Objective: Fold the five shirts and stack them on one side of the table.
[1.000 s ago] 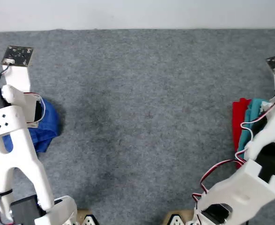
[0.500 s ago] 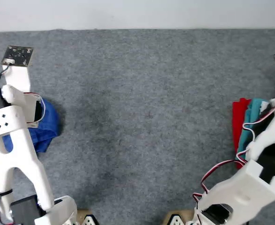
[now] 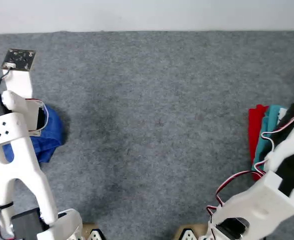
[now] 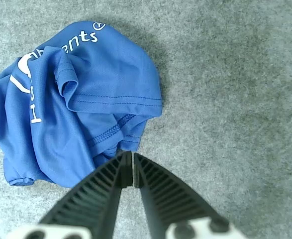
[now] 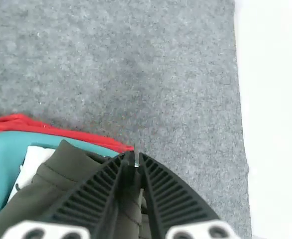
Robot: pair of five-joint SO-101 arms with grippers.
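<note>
Left end effector [image 4: 129, 167] pressed together at crumpled blue shirt [image 4: 71, 99] hem.
Right end effector [image 5: 134, 164] pressed together over olive shirt [image 5: 61, 184], bench's right edge.

Blue shirt [image 4: 71, 94], grey table [image 3: 162, 100]

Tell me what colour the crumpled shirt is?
The crumpled shirt is blue with white lettering, clearest in the left wrist view.
</note>
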